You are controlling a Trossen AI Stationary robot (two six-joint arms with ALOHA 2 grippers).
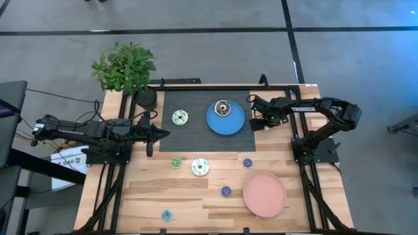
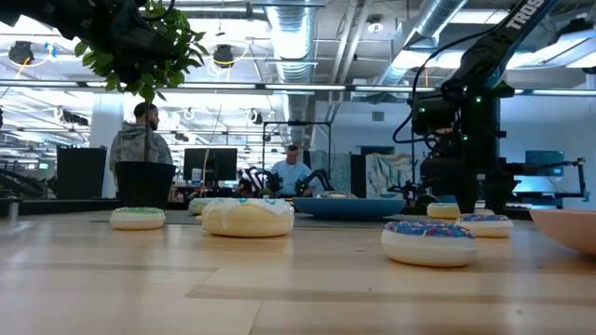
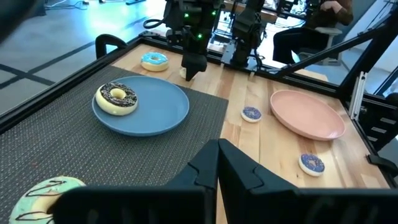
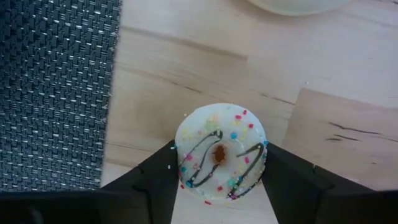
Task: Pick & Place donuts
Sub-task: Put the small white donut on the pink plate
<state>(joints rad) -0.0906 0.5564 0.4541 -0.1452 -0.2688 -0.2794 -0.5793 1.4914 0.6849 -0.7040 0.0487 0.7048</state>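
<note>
Beside the dark woven mat (image 1: 208, 123), just off its right edge, my right pincer (image 4: 219, 180), part open, straddles a small white donut (image 4: 220, 153) with dark drizzle and coloured sprinkles; a finger (image 4: 152, 180) stands at each flank, and bare wood of the counter (image 1: 196, 196) lies beneath.

On that mat sits the blue plate (image 1: 230, 122), carrying a dark-brown iced donut (image 1: 222, 108). A white-green donut (image 1: 180, 117) lies on the mat to its left.

My left pincer (image 1: 151, 135) sits at the mat's left edge, beside the white-green donut; its fingers look close together in my left wrist view, holding nothing.

Out on the bare wood I count a small green donut (image 1: 176, 163), a larger white-green one (image 1: 200, 167) just beside it, two small blue donuts (image 1: 247, 162) and (image 1: 225, 191), and a turquoise one (image 1: 167, 215) near the front edge. A pink plate (image 1: 264, 194) rests at front right. A potted plant (image 1: 124, 66) stands at the back left corner. Across the room, two people (image 2: 140, 140) show behind the counter.
</note>
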